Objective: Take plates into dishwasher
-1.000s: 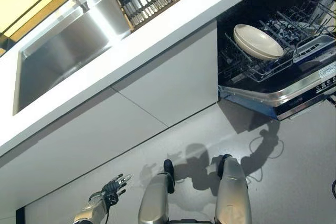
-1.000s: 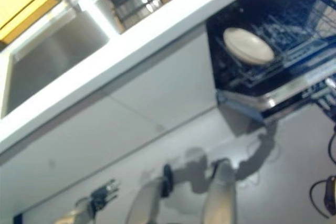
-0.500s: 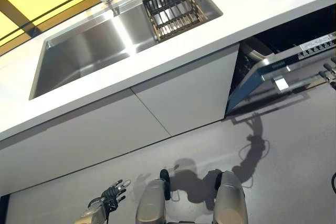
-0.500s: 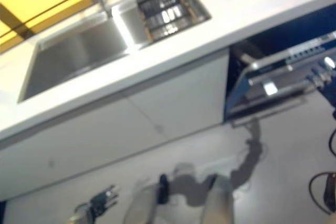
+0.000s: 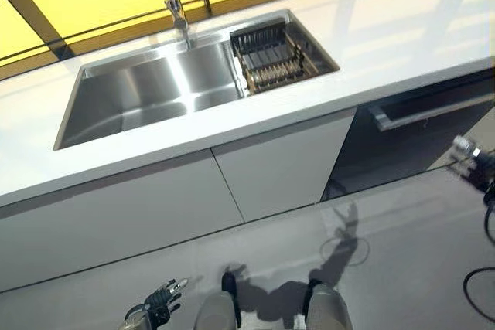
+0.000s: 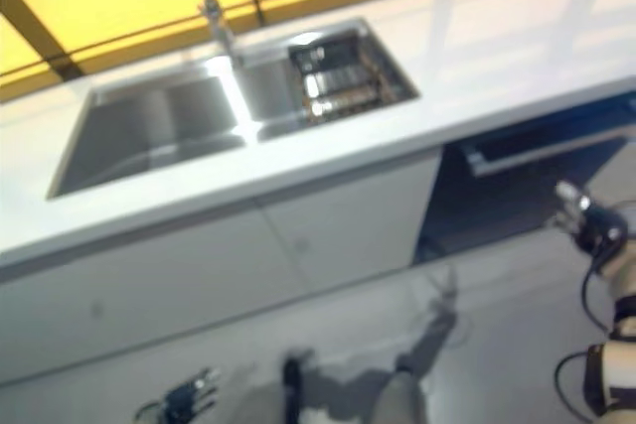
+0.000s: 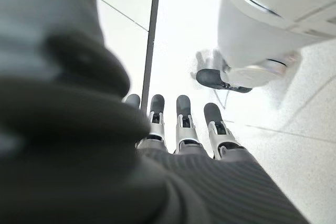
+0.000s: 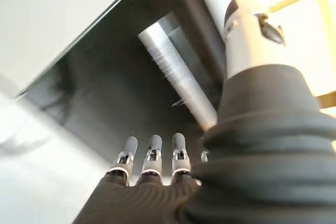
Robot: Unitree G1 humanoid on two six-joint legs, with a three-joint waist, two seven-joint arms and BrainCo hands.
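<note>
The left hand (image 5: 158, 307) hangs low at the bottom left of the frame over the floor (image 5: 402, 237), fingers straight and released, holding nothing. The right hand (image 6: 586, 220) is raised at the right edge, just in front of the dishwasher door (image 5: 410, 141), its fingers (image 8: 152, 153) extended and empty. One dishwasher shows, its dark door upright and closed, with one handle (image 5: 429, 110) running lengthwise under the counter (image 5: 387, 28). No plate is visible. One sink (image 5: 147, 94) sits at upper left, holding one rack (image 5: 271, 56).
</note>
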